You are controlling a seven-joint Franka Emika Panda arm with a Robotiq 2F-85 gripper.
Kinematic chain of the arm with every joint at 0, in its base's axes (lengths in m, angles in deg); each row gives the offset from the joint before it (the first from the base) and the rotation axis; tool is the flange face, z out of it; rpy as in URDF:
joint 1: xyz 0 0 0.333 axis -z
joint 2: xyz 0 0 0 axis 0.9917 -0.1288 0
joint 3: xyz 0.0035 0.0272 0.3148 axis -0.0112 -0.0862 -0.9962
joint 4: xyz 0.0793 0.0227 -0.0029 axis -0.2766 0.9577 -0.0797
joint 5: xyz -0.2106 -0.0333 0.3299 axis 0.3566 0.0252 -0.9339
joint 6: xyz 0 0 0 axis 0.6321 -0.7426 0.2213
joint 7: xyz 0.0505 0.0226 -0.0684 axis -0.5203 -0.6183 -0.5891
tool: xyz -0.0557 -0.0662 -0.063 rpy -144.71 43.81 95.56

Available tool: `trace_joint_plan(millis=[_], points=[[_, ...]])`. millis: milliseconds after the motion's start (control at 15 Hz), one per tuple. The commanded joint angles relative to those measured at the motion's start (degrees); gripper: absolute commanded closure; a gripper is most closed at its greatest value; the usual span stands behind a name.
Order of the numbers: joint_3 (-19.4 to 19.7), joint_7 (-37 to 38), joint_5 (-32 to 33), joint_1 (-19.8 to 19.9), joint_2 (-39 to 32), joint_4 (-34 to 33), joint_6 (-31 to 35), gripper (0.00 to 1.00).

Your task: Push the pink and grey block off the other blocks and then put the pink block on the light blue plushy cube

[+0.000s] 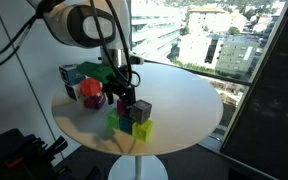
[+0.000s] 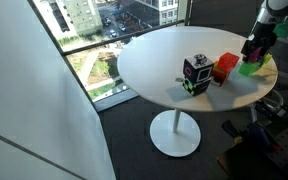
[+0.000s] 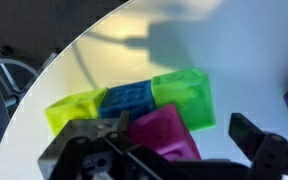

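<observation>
In the wrist view the pink block [image 3: 164, 132] lies between my gripper's [image 3: 179, 120] spread fingers, with a gap on the right side. Just beyond it is a row of the other blocks: yellow-green [image 3: 74, 108], teal-blue [image 3: 129, 97] and green [image 3: 184, 95]. In an exterior view my gripper [image 1: 124, 98] hangs low over the block cluster. There the grey block [image 1: 141, 110] sits on top of a yellow-green one [image 1: 142, 130]. The light blue plushy cube rests at the far left of the table. The gripper is open and holds nothing.
The round white table [image 1: 184, 100] stands by a large window. A red-topped lump [image 1: 90, 90] and a purple soft thing [image 1: 99, 72] sit beside the plushy cube. In an exterior view the stack [image 2: 196, 75] stands mid-table, with the red lump [image 2: 224, 67] behind it.
</observation>
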Motion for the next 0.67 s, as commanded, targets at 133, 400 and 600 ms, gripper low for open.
trace_joint_plan(millis=[133, 400, 600], points=[[-0.3, 1.4, -0.6, -0.4, -2.4, -3.4, -0.1, 0.0], [-0.4, 1.8, -0.5, -0.7, -3.2, -4.9, -0.3, 0.0], [-0.5, 2.0, -0.4, -0.8, -3.6, -5.6, -0.4, 0.0]])
